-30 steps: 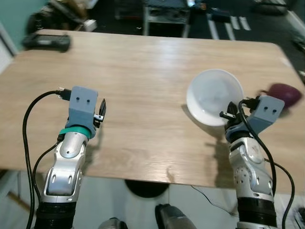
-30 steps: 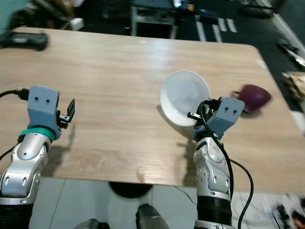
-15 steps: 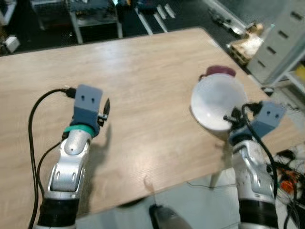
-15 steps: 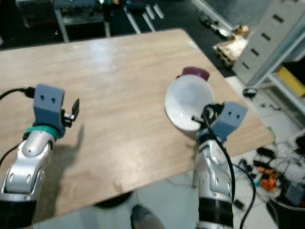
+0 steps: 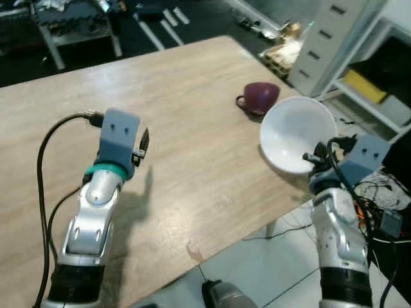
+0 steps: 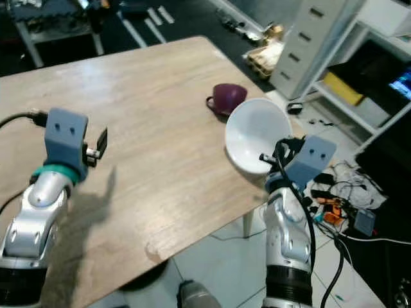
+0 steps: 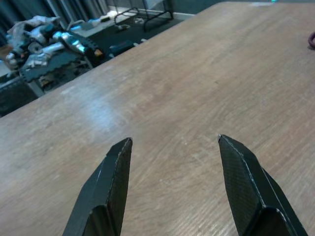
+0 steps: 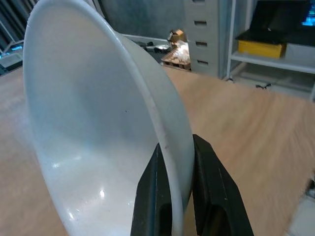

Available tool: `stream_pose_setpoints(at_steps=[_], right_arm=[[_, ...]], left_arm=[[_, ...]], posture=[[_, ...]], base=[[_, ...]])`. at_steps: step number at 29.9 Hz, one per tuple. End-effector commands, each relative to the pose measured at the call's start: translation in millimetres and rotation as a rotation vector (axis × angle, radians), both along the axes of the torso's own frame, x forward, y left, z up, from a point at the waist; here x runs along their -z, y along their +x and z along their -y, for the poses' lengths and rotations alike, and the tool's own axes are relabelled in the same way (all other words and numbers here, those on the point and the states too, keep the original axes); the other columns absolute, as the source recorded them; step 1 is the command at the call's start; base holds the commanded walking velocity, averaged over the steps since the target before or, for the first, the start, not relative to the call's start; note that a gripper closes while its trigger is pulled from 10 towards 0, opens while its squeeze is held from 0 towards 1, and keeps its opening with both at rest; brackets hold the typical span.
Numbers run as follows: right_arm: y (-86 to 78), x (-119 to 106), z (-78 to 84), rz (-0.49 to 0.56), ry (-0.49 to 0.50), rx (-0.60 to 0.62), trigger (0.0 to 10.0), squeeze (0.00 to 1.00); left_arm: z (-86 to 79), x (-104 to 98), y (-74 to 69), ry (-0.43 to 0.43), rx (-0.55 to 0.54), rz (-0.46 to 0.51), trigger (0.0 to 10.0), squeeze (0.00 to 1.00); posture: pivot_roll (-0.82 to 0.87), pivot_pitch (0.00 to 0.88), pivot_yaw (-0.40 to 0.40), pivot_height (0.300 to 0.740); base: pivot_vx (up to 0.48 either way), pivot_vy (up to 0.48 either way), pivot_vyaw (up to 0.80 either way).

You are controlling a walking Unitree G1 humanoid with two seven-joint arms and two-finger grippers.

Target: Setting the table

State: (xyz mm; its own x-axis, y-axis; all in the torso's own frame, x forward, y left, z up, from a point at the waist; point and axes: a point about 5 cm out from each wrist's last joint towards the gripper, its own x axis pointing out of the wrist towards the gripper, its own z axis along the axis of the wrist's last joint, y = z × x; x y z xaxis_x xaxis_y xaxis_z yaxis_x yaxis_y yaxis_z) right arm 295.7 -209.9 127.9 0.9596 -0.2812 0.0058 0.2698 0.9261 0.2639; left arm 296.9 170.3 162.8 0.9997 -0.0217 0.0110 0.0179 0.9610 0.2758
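Observation:
A white bowl [image 5: 292,133] is held tilted above the right edge of the wooden table [image 5: 186,109], its rim pinched by my right gripper [image 5: 309,158], which is shut on it. In the right wrist view the two fingers [image 8: 209,196] clamp the bowl's rim [image 8: 162,142] from both sides. A purple cup [image 5: 259,97] stands on the table just beyond the bowl. My left gripper [image 5: 142,142] hovers over the table's left part, open with nothing in it; in the left wrist view its fingers [image 7: 115,187] are spread over bare wood.
The table's corner and right edge lie beside the bowl, with white floor [image 5: 257,269] below. Grey drawers [image 5: 324,32] and a shelf stand at the right. Cables and clutter [image 5: 379,212] lie on the floor by my right arm. A dark bench [image 5: 64,25] stands behind the table.
The camera has swung to the right, so the drawers have come into view. The bowl stays in my right gripper; the purple cup now shows apart from it.

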Motion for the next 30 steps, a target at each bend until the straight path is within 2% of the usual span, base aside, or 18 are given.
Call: stream_pose_setpoints(at_steps=[1, 30], right_arm=[[-1.8, 3.1, 2.6, -0.01, -0.007, 0.013, 10.0, 0.0], [-4.5, 5.0, 4.4, -0.02, -0.022, 0.038, 10.0, 0.0]], left_arm=[[1.6, 2.9, 0.1, -0.002, 0.005, -0.014, 10.0, 0.0], [6.1, 4.2, 1.5, 0.0, 0.034, -0.022, 10.0, 0.0]], posture=[[-0.09, 0.0, 0.046, 0.74], [-0.1, 0.0, 0.06, 0.74]], base=[[0.0, 0.0, -0.8], [0.0, 0.0, -0.8]])
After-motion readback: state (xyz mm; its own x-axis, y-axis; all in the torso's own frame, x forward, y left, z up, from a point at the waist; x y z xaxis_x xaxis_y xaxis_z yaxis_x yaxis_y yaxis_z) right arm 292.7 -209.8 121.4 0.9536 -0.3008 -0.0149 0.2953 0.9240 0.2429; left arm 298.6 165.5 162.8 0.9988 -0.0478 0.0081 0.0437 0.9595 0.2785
